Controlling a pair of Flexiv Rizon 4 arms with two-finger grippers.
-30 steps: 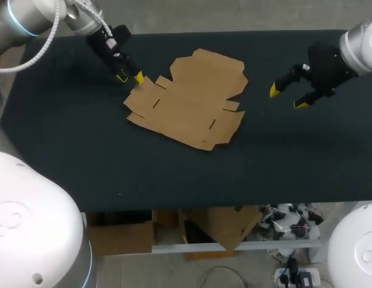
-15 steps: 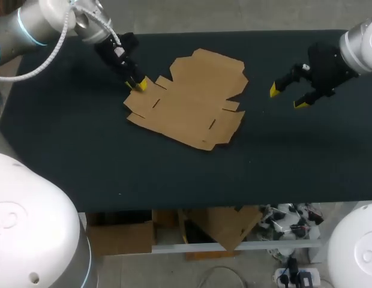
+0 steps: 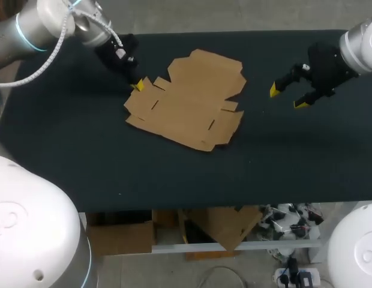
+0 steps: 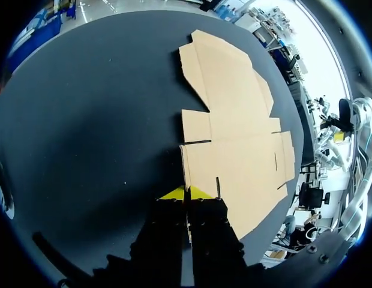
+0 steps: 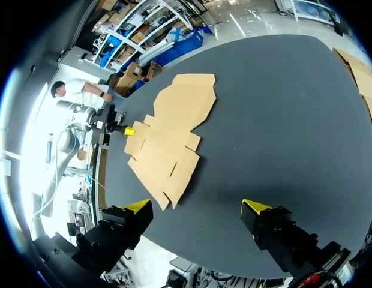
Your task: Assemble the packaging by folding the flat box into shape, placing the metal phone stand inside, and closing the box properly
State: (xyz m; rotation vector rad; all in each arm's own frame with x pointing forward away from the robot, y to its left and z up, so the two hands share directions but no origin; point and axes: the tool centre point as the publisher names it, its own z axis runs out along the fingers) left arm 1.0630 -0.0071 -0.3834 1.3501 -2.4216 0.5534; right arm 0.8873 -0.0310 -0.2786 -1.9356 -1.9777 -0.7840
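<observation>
The flat cardboard box (image 3: 189, 99) lies mid-table. The left gripper (image 4: 187, 193), fingers pressed together, meets the box's far-left flap edge. The right gripper (image 3: 287, 97) hangs spread, well apart. Best to raise that flap slowly along its crease.

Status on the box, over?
Left gripper shut on flat box at corner flap. Right gripper open, apart from it. Box lies flat; phone stand not in view.

Diffuse overhead light falls evenly on the dark matte desk (image 3: 174, 174), which shows no glare. The flat box (image 3: 186, 99) is bright, with barely any shadow at its edges. Soft dark patches lie on the desk just ahead of the left tool (image 4: 186, 193) and the right tool (image 5: 197, 207).
</observation>
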